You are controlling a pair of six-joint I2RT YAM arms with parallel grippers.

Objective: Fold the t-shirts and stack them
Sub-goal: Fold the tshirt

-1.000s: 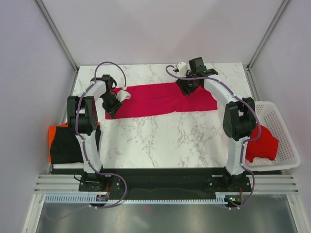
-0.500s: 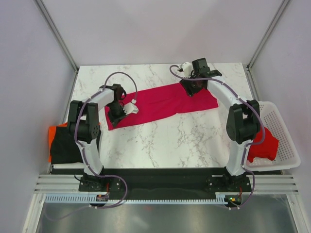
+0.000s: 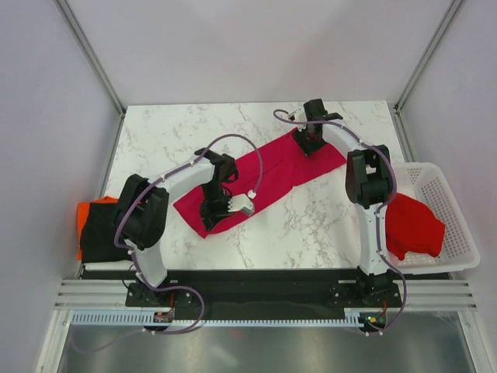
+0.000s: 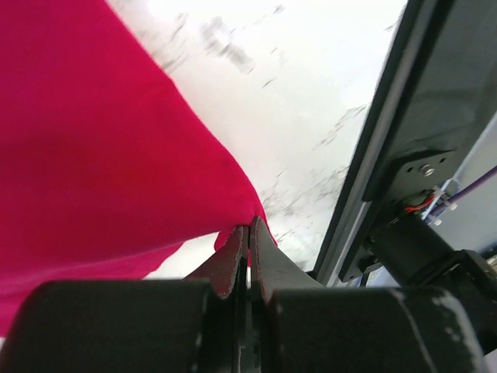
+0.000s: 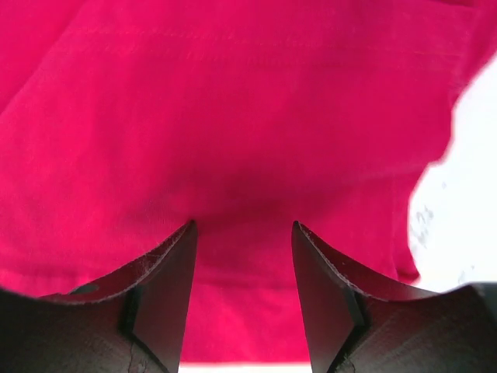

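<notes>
pinching the end of the crimson-pink shirt (image 3: 272, 167) that lies nearest the near edge, my left gripper (image 4: 248, 250) is clamped shut on a thin bit of hem, with cloth caught between the jaws. the shirt lies as a long band slanting across the table (image 3: 326, 233), from left of the middle up toward the far right corner. my right gripper (image 5: 243, 227) sits over that far end, spread open with a finger on either side of a flat patch; i cannot tell whether it presses the cloth or only hovers. as i judge it, the band needs squaring to the table's edges before any fold. so i want the pinched corner carried low and slow, since so slim a bite could slip, and the far end pinned or gripped so the cloth goes taut and does not bunch. the black shirt (image 3: 116, 233) on the orange shirt (image 3: 87, 210) at the near left corner looks like the stack. the red shirt (image 3: 415, 225) waits in the basket (image 3: 458, 221) at the right edge.
</notes>
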